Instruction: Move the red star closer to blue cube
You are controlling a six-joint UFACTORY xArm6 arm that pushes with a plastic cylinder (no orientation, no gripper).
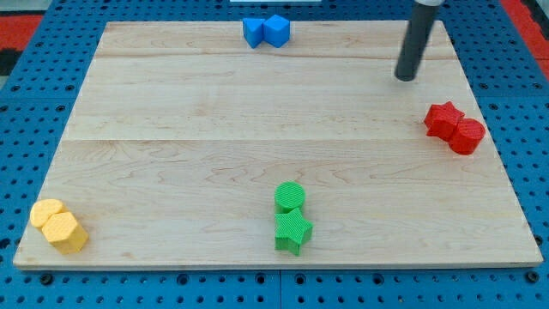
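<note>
My tip [406,77], a jawless rod holding nothing, hovers at eleven o'clock from the light, rigid red plastic star [443,119]; push its four-o'clock side toward the blue plastic cube [276,30].

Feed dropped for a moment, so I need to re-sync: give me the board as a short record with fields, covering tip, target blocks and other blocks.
tip: my tip near the view's top right, above and left of the red pair, touching no block
red star: right edge, touching a red cylinder
blue cube: top edge, beside a second blue block
green: cylinder above star, bottom centre
yellow blocks: bottom left corner
</note>
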